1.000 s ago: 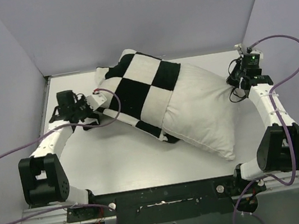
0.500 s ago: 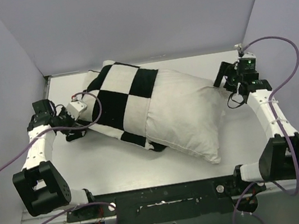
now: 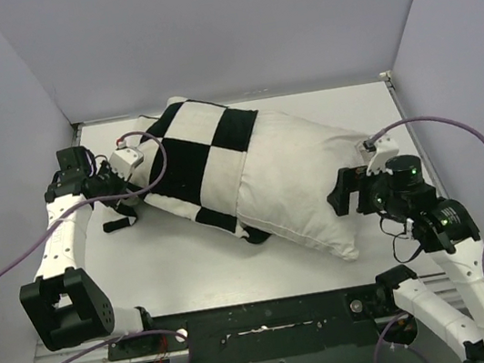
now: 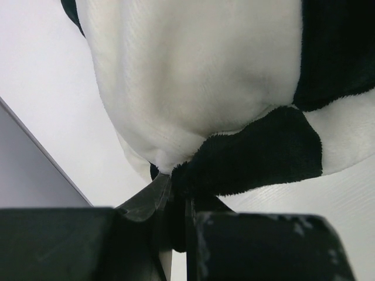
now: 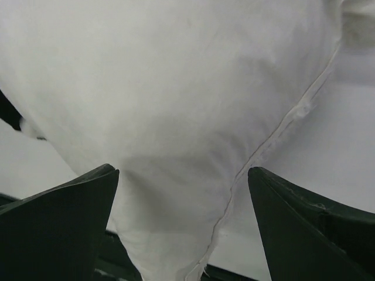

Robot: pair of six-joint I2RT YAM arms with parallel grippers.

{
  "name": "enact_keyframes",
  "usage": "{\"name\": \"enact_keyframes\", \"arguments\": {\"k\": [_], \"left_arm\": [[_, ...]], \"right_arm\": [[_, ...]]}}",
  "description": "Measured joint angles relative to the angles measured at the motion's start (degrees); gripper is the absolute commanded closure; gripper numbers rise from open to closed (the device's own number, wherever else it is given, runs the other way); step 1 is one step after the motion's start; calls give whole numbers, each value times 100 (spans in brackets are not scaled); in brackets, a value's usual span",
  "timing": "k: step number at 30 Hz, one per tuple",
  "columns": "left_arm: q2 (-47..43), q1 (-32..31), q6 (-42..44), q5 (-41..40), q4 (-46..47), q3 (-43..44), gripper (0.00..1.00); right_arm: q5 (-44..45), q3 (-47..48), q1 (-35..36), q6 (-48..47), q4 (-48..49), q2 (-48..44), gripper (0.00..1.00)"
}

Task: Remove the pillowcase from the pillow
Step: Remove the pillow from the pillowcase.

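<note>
The pillowcase [image 3: 192, 157], black-and-white checked, covers the left half of the white pillow [image 3: 301, 177], which lies slantwise across the table. My left gripper [image 3: 137, 173] is shut on the pillowcase's left corner; in the left wrist view a black fold of the pillowcase [image 4: 246, 155] runs down between the closed jaws of the left gripper [image 4: 179, 202]. My right gripper [image 3: 344, 195] stands open at the pillow's near right corner. In the right wrist view the right gripper [image 5: 183, 187] has wide-spread fingers [image 5: 64, 216] either side of the pillow [image 5: 176, 88], whose seamed corner sits between them, ungripped.
The white table [image 3: 173, 266] is boxed in by grey walls at the back [image 3: 218, 29], left and right. Purple cables [image 3: 454, 125] loop off both arms. The black base rail [image 3: 264, 318] runs along the near edge.
My right gripper opened, left the pillow's far right edge and swung to its near right corner. The left arm drew the pillowcase and pillow leftward.
</note>
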Motion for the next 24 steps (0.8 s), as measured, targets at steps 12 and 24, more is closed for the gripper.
{"name": "enact_keyframes", "arguments": {"k": [12, 24], "left_arm": [[61, -4, -186, -131, -155, 105, 100], [177, 61, -212, -181, -175, 367, 100]], "right_arm": [[245, -922, 2041, 393, 223, 1510, 1], [140, 111, 603, -398, 1296, 3770, 100]]}}
